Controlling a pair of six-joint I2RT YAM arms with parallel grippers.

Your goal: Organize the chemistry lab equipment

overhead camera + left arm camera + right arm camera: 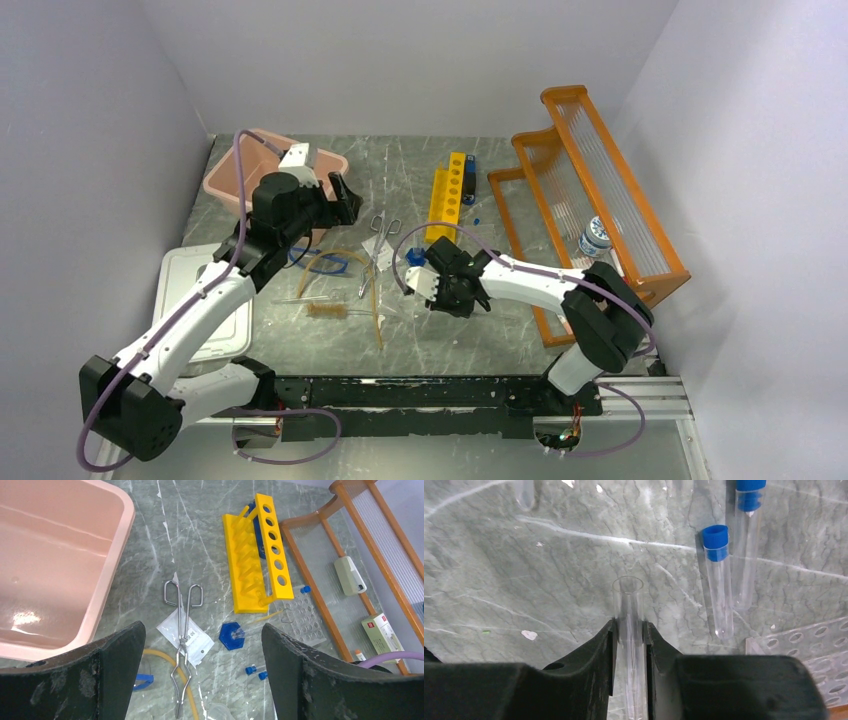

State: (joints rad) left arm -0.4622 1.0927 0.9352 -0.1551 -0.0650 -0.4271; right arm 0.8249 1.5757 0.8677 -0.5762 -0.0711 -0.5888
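Observation:
My right gripper (629, 630) is shut on a clear glass tube (628, 602) whose open mouth sticks out past the fingertips, just above the table. Two blue-capped tubes (719, 587) lie to its right. My left gripper (202, 645) hangs open and empty over the metal scissors (182, 625), which lie on the white packet (196, 642). Amber rubber tubing (165, 659) curves below them. In the top view the right gripper (432, 282) is mid-table, the left gripper (345, 200) is by the tub, and a wire tube brush (325, 310) lies near the front.
A pink tub (50, 565) stands at the back left, its white lid (200, 300) nearer the front. A yellow tube rack (255, 555) stands upright beside the orange shelf rack (600, 200). A blue hexagonal base (231, 635) lies in front of the tube rack, and a clear perforated tray (307, 622) lies between the two racks.

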